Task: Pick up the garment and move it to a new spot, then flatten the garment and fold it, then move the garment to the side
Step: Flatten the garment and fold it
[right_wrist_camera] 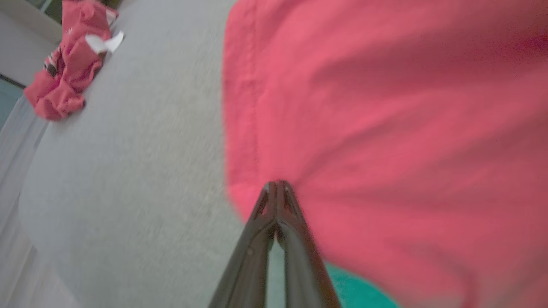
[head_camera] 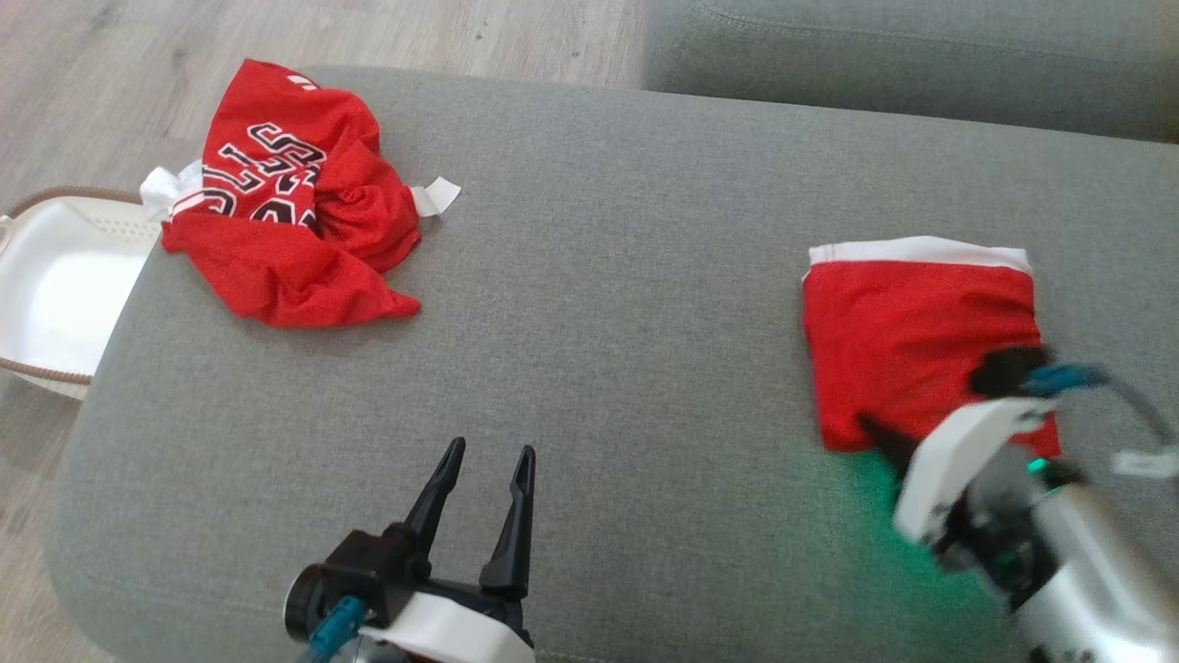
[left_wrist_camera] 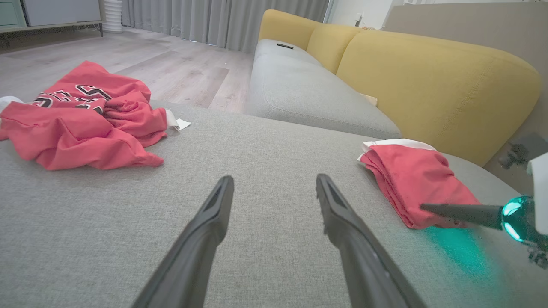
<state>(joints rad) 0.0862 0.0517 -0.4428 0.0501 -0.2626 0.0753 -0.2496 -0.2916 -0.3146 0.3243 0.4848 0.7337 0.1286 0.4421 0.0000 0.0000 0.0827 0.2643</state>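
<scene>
The garment lies folded into a red rectangle with a white band along its far edge, on the right of the grey cushion. It appears in the left wrist view and the right wrist view too. My right gripper is shut, its tips at the garment's near left corner, low over the cloth. I see no fabric pinched between the fingers. My left gripper stands open over bare cushion near the front edge, holding nothing.
A crumpled red jersey with black-and-white lettering lies at the cushion's far left corner. A white basket sits on the wood floor beyond that edge. Another grey seat and a yellow sofa back border the far side.
</scene>
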